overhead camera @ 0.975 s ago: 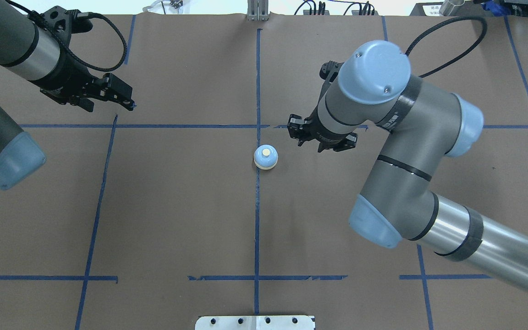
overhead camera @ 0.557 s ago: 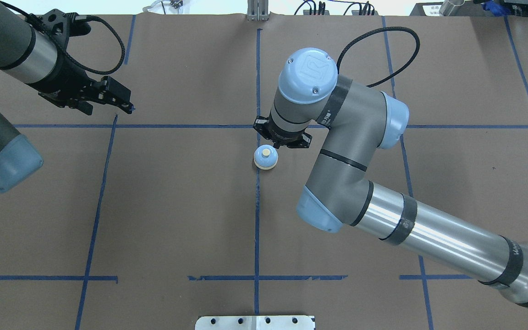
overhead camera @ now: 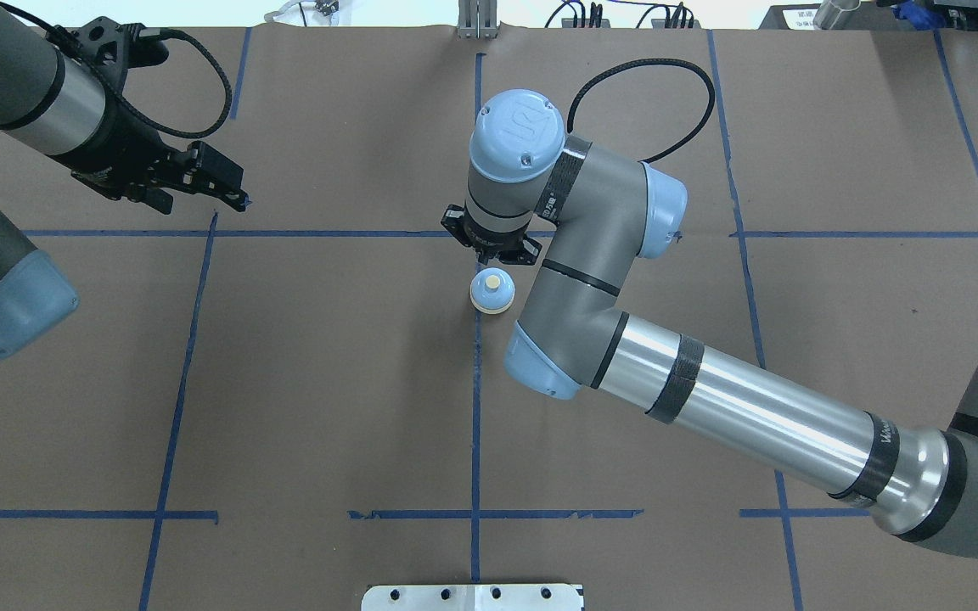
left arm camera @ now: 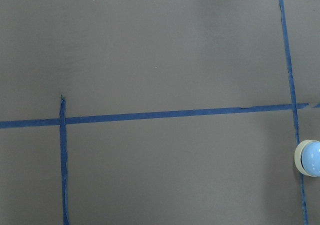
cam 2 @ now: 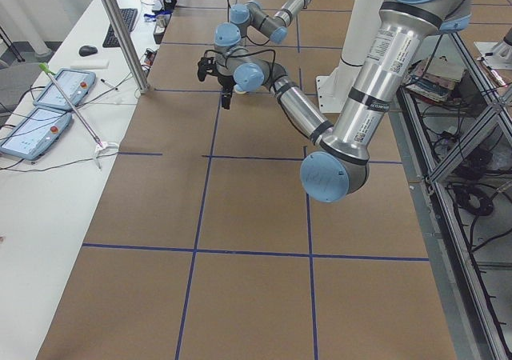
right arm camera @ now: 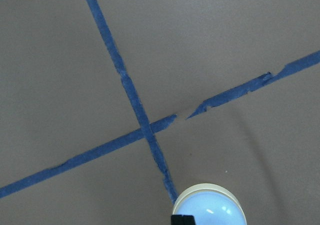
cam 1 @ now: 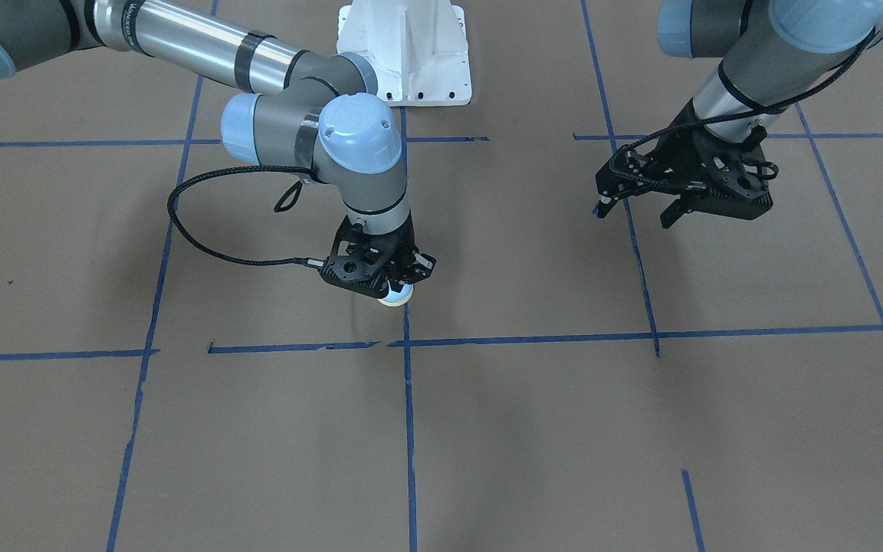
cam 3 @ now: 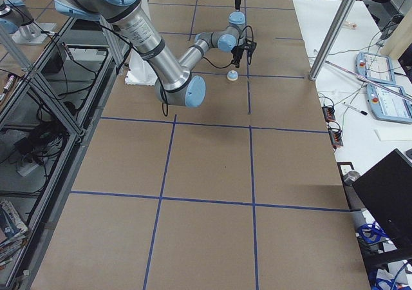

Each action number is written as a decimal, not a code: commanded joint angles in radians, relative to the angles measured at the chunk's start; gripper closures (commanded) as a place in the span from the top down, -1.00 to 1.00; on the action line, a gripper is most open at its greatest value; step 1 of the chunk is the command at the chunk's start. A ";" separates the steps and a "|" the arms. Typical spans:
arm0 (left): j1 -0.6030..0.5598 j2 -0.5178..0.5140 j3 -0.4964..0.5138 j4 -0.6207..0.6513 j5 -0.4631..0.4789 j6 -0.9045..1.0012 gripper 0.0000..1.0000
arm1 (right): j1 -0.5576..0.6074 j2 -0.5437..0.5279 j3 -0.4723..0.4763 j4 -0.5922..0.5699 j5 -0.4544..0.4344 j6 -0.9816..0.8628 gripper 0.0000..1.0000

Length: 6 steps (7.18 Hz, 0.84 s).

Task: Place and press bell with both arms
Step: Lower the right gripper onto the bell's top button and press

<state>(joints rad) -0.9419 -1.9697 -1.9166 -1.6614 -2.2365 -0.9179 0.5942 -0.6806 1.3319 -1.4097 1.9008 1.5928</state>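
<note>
The light-blue bell (overhead camera: 491,291) with its cream button stands upright on the brown table, on the centre tape line. My right gripper (overhead camera: 491,251) hangs pointing down just beyond the bell, mostly hidden under its wrist. In the front-facing view the right gripper (cam 1: 398,285) covers most of the bell (cam 1: 397,299). The right wrist view shows one black fingertip (right arm camera: 182,219) over the bell's (right arm camera: 212,210) edge, so the gripper looks shut; I cannot tell if it touches. My left gripper (overhead camera: 200,202) is open and empty, far to the left. The bell shows at the left wrist view's edge (left arm camera: 311,158).
Blue tape lines (overhead camera: 476,424) divide the table into squares. The white pedestal base (cam 1: 411,54) stands at the robot's side. A metal plate (overhead camera: 472,596) lies at the near edge. A side table with pendants (cam 2: 48,96) and a pole (cam 2: 120,32) stands beyond.
My right arm has swung left, carrying its gripper from the right of the bell to just beyond and over it. The bell and my left arm have hardly moved.
</note>
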 commanded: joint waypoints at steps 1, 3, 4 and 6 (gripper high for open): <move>0.000 0.000 -0.001 0.000 0.000 -0.004 1.00 | -0.010 -0.013 -0.008 0.000 0.004 0.003 -1.00; -0.002 0.000 -0.008 0.000 0.000 -0.009 1.00 | -0.011 -0.022 -0.002 -0.005 0.009 0.003 -1.00; -0.002 0.000 -0.010 0.000 0.000 -0.012 1.00 | -0.013 -0.019 0.003 -0.008 0.041 0.004 -1.00; -0.002 0.008 -0.018 0.000 0.002 -0.012 1.00 | -0.013 -0.030 0.009 -0.008 0.057 0.006 -1.00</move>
<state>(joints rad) -0.9432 -1.9652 -1.9293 -1.6613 -2.2362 -0.9291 0.5819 -0.7055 1.3380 -1.4169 1.9483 1.5970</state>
